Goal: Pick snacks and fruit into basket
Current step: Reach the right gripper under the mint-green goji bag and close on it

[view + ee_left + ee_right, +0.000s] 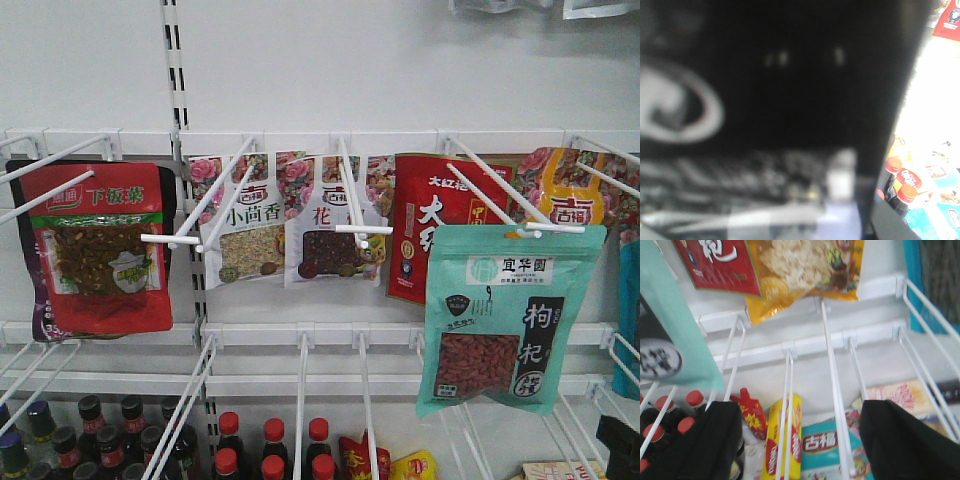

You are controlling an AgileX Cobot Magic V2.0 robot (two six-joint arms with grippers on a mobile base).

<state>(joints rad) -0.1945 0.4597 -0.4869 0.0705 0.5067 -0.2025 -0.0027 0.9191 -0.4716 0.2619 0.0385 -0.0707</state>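
In the left wrist view a dark, blurred surface fills nearly the whole frame, so I cannot tell how the left jaws stand or whether they hold anything.

The teal pouch (510, 320) hangs at the lower right of the front view, out at the front end of a white peg hook (500, 200). Its long axis is vertical and its printed face is turned outward. It is a flat, flexible packet with a clear window of red berries and a dark label strip down its right side.

In the right wrist view the same pouch sits at the upper left edge. It lies up and to the left of the right jaws, whose black fingers (710, 440) stand wide apart at the bottom corners with nothing between them. The right arm looks the nearer one, and it would likely need to rise and shift left. No basket or fruit is in view.
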